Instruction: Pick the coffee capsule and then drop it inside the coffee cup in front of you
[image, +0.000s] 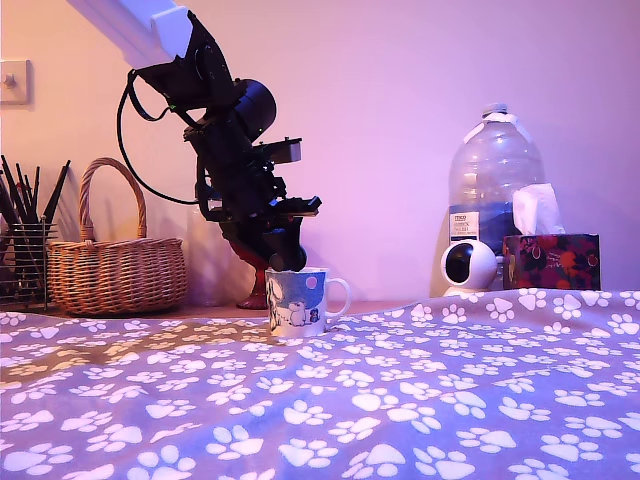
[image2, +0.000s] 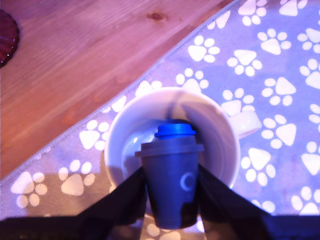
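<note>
1. You are holding the gripper (image2: 171, 200) closed on the coffee capsule (image2: 170, 180), its two fingers (image2: 125, 197) pressing the pod's sides.
2. The capsule is hanging directly over the open mouth of the coffee cup (image2: 170, 145), its bright blue lid end pointing down into the cup and its long axis running along the fingers.
3. In the exterior view, the gripper (image: 284, 262) is sitting just above the cup's (image: 298, 302) rim, on the paw-print cloth (image: 420, 400).
</note>
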